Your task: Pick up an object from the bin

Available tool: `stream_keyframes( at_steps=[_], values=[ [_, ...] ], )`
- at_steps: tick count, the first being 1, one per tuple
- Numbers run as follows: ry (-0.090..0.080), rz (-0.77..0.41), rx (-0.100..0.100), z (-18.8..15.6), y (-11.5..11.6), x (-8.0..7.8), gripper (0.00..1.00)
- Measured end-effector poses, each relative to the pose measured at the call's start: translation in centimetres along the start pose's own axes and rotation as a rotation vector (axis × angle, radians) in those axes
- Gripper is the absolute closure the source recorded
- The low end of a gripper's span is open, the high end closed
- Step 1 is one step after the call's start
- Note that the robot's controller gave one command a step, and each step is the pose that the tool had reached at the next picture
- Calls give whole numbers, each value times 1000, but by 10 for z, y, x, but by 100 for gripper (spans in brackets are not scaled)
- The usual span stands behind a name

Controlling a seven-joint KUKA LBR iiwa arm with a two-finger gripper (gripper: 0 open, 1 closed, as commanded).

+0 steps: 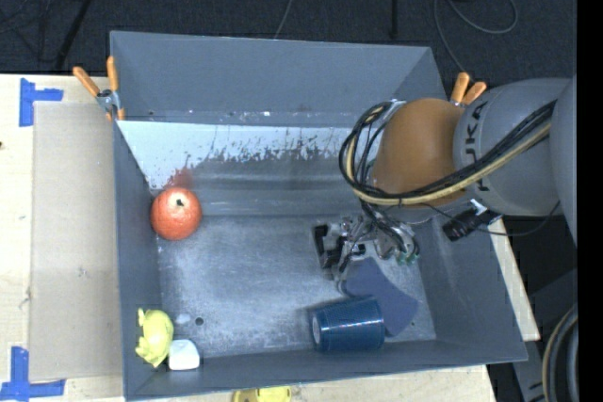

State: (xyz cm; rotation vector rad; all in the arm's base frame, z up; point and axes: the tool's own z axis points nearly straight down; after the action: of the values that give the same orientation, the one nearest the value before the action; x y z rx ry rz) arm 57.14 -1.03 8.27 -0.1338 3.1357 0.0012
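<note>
The hand [341, 251] was down low in the right of the bin [273, 99], right at the edge of a flat blue pad [388, 298]. A blue cup [349, 327] lay on its side next to the pad. Honestly couldn't tell if the hand was wide or narrow. A red apple [176, 213] sat way off left.
</note>
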Motion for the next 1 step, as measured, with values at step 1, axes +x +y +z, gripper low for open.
stream_keyframes(
  at_steps=[1],
  values=[
    [7,14,-2,10,-8,-14,100]
  ],
)
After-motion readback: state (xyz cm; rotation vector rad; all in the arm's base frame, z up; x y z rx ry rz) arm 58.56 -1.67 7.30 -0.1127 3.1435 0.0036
